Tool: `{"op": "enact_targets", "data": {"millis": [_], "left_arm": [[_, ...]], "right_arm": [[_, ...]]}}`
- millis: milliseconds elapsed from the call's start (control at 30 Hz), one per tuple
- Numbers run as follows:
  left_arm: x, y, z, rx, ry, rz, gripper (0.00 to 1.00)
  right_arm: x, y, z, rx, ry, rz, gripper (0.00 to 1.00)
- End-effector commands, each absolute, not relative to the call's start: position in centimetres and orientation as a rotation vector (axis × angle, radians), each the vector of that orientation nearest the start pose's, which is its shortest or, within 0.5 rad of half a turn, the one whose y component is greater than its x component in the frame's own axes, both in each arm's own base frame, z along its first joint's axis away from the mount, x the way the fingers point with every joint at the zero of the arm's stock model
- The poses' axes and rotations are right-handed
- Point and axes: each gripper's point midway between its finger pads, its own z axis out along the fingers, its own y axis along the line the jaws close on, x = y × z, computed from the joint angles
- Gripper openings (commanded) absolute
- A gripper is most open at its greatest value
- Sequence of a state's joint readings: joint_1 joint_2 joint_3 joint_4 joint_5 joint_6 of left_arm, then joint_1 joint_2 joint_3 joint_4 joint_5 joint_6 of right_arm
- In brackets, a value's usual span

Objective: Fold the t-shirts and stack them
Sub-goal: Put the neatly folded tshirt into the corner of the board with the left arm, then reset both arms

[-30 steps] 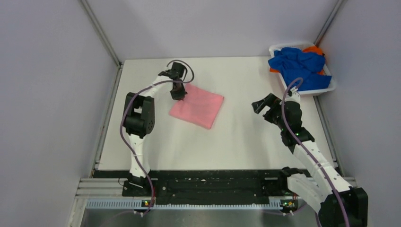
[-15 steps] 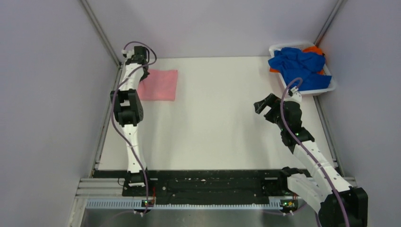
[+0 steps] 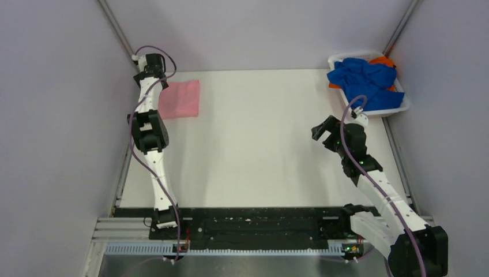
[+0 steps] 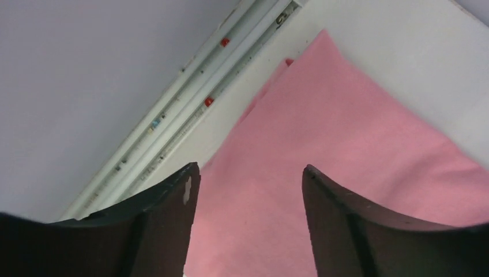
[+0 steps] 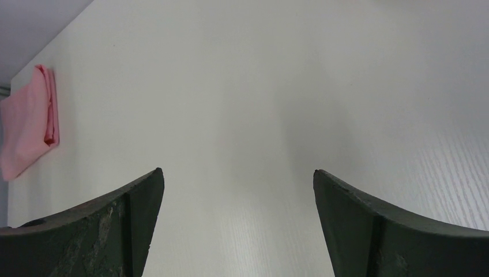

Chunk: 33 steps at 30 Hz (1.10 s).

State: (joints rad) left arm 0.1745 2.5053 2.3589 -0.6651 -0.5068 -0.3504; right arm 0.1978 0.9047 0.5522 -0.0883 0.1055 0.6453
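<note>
A folded light pink t-shirt [image 3: 182, 99] lies flat at the far left corner of the table, against the left rail. My left gripper [image 3: 158, 84] hovers at its left edge; in the left wrist view the gripper [image 4: 251, 168] is open, the pink cloth [image 4: 346, 150] lying flat below the gap and held by neither finger. The right gripper [image 3: 323, 128] stands open over bare table at the right, nothing between its fingers [image 5: 237, 171]; the pink t-shirt [image 5: 26, 124] shows far off to its left. Crumpled royal blue t-shirts [image 3: 363, 78] and an orange one [image 3: 383, 60] fill the basket.
The white plastic basket [image 3: 403, 107] sits at the far right corner. A metal rail [image 4: 173, 121] and the grey side wall run close beside the left gripper. Enclosure walls close the table on the left, back and right.
The left arm swung the pink t-shirt from mid-table to the far left corner, then opened its jaws and let go. The right arm barely moved.
</note>
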Motion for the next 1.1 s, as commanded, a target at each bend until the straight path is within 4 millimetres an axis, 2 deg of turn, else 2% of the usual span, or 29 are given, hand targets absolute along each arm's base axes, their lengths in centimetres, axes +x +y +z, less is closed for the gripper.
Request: {"op": "enact_targets", "data": {"millis": [0, 33, 67, 133, 200, 233, 267, 300, 333, 367, 400, 467, 533, 567, 633, 733, 800, 867, 933, 1067], "left_arm": [[60.2, 19.5, 18.1, -0.789, 1.989, 0.535, 0.81], [59.7, 19.3, 19.3, -0.793, 1.983, 0.522, 0.92], [59.4, 18.7, 20.6, -0.79, 1.978, 0.488, 0.99], [58.5, 16.8, 22.3, -0.776, 2.0, 0.37, 0.99], [57.7, 13.4, 23.6, -0.724, 2.037, 0.187, 0.99], [56.7, 11.6, 25.6, -0.704, 2.023, 0.101, 0.99], [55.6, 9.5, 25.1, -0.693, 2.054, 0.025, 0.99], [54.8, 7.5, 26.6, -0.671, 2.032, -0.047, 0.99], [53.6, 5.6, 27.1, -0.656, 2.025, -0.107, 0.99], [52.3, 3.4, 27.1, -0.63, 2.02, -0.171, 0.99], [50.5, 1.3, 25.0, -0.611, 2.048, -0.222, 0.99], [48.0, -3.6, 24.6, -0.502, 2.02, -0.357, 0.99], [45.1, -7.4, 23.6, -0.411, 2.013, -0.418, 0.99], [43.3, -9.1, 22.7, -0.355, 2.027, -0.429, 0.99], [40.2, -11.1, 20.7, -0.296, 2.042, -0.406, 0.99], [35.6, -13.0, 16.9, -0.26, 2.085, -0.517, 0.99], [33.6, -12.7, 15.4, -0.275, 2.091, -0.54, 0.99], [32.9, -11.7, 15.6, -0.289, 2.059, -0.497, 0.99], [32.6, -10.7, 16.9, -0.3, 2.012, -0.457, 0.99], [32.1, -9.6, 17.7, -0.318, 1.982, -0.411, 0.99]], "right_arm": [[32.0, 6.2, 17.8, 0.521, 1.924, 0.393, 0.99], [32.0, 6.1, 17.8, 0.526, 1.924, 0.389, 0.99], [31.9, 6.0, 17.8, 0.534, 1.924, 0.388, 0.99], [31.7, 6.0, 17.9, 0.546, 1.918, 0.397, 0.99], [31.4, 6.0, 17.8, 0.545, 1.915, 0.399, 0.99], [31.2, 5.8, 17.6, 0.55, 1.916, 0.393, 0.99], [31.0, 5.6, 17.3, 0.556, 1.919, 0.384, 0.99], [30.8, 5.5, 17.0, 0.562, 1.921, 0.381, 0.99], [30.6, 5.4, 16.7, 0.568, 1.923, 0.378, 0.99], [30.3, 5.3, 16.5, 0.571, 1.923, 0.375, 0.99], [30.2, 5.2, 16.2, 0.575, 1.924, 0.369, 0.99], [29.9, 5.0, 15.9, 0.582, 1.926, 0.355, 0.99], [29.7, 4.8, 15.6, 0.584, 1.93, 0.348, 0.99], [29.7, 4.8, 15.5, 0.585, 1.931, 0.348, 0.99], [29.6, 4.6, 15.3, 0.591, 1.932, 0.333, 0.99], [29.4, 3.8, 15.0, 0.616, 1.919, 0.289, 0.99], [29.2, 3.4, 14.9, 0.625, 1.905, 0.271, 0.99], [29.1, 3.0, 15.1, 0.631, 1.882, 0.26, 0.99], [29.0, 2.9, 15.2, 0.628, 1.862, 0.261, 0.99], [28.8, 2.8, 15.4, 0.61, 1.824, 0.272, 0.99]]}}
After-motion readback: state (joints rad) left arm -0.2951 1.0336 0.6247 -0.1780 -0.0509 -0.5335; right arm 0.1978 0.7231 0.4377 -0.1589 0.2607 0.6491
